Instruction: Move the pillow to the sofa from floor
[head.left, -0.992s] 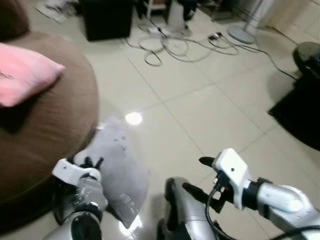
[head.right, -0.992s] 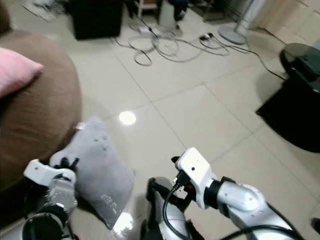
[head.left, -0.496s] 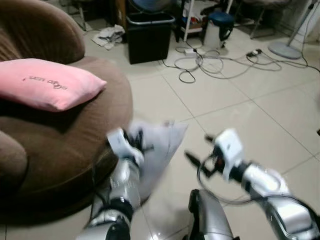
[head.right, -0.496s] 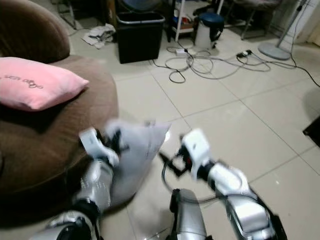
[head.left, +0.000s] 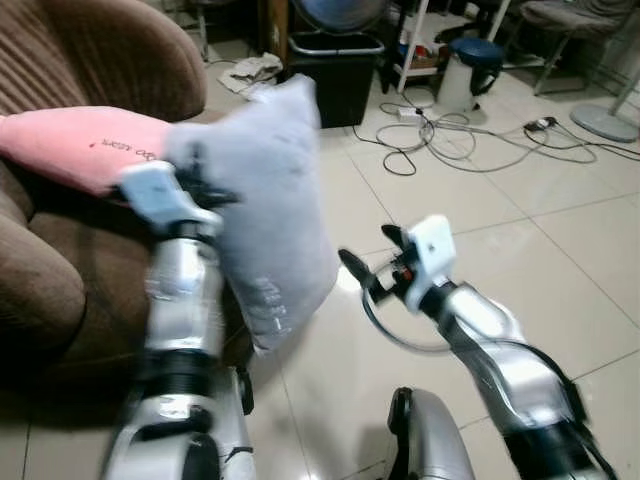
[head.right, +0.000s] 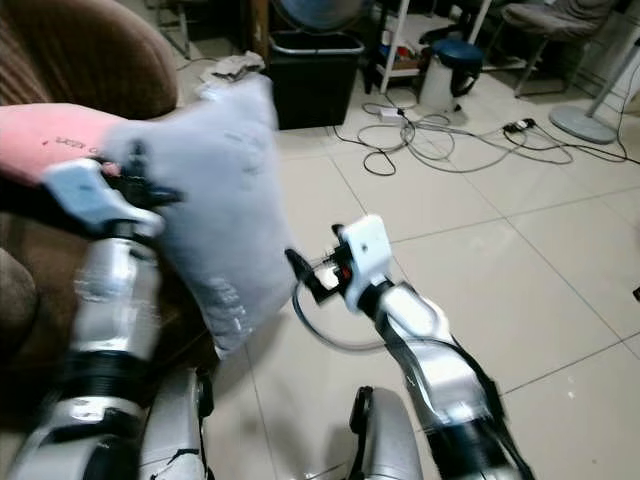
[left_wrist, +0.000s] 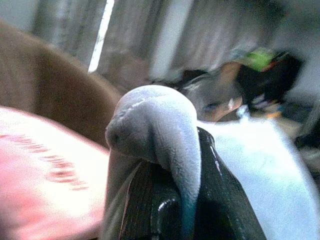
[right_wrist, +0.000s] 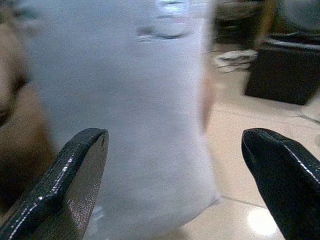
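A grey pillow hangs in the air beside the brown sofa, held by a corner in my left gripper. In the left wrist view the grey fabric folds over a black finger, so that gripper is shut on the pillow. My right gripper stands open to the right of the pillow, over the floor tiles. Its two fingers are wide apart, with the pillow facing them and nothing between them.
A pink pillow lies on the sofa seat. Behind stand a black bin, a blue-lidded pot and loose cables on the tiled floor. A fan base sits far right.
My left arm has lifted the grey pillow off the floor to above the sofa's edge. The right arm rose too. The camera tilted up.
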